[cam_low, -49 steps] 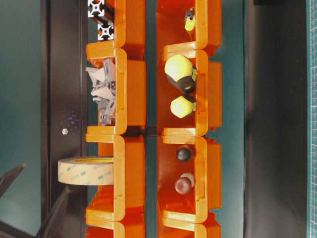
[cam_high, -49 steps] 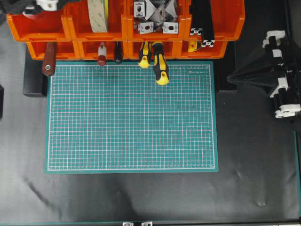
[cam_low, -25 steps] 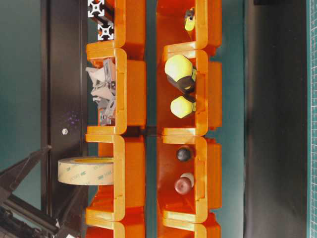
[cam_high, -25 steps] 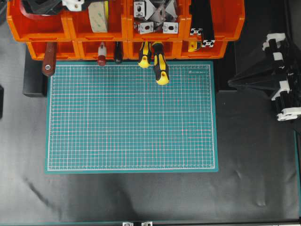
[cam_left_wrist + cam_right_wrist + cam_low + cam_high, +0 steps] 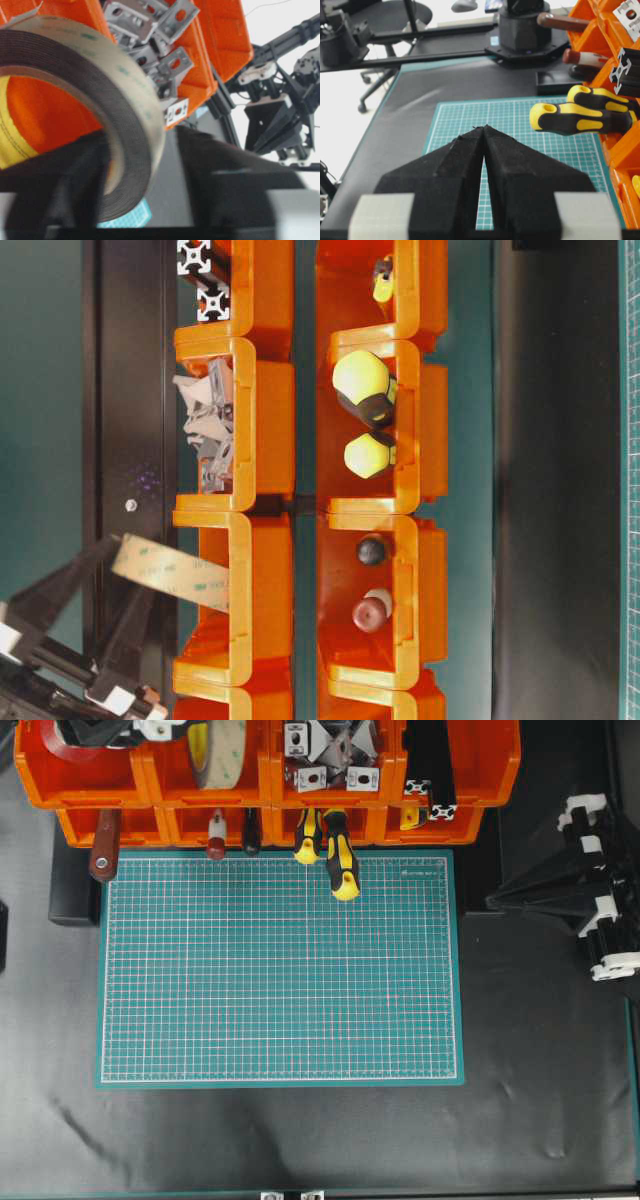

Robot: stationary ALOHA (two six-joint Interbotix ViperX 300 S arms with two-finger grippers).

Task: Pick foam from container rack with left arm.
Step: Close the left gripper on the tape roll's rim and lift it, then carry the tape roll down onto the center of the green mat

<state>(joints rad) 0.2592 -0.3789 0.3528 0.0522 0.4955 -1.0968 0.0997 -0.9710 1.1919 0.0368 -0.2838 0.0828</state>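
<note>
The foam (image 5: pixel 216 746) is a wide roll with a dark ring and beige liner, standing in an upper bin of the orange container rack (image 5: pixel 250 782). In the table-level view the foam (image 5: pixel 172 571) leans tilted in the rack (image 5: pixel 270 420). My left gripper (image 5: pixel 135 572) is open and straddles the roll's rim. In the left wrist view the foam (image 5: pixel 125 100) fills the left, with one finger (image 5: pixel 55 190) behind it and the other finger (image 5: pixel 225 170) apart from it on the right. My right gripper (image 5: pixel 492 898) is shut and empty at the right of the mat, as the right wrist view (image 5: pixel 484 129) shows.
A green cutting mat (image 5: pixel 280 970) lies in the middle. Yellow-black screwdrivers (image 5: pixel 340 860) stick out of a lower bin over the mat. A red tape roll (image 5: pixel 55 745), metal brackets (image 5: pixel 330 755) and black extrusions (image 5: pixel 430 770) fill other bins.
My left gripper has come in over the upper left bins to the foam. The roll has gone from upright to tilted. The right arm has barely moved.
</note>
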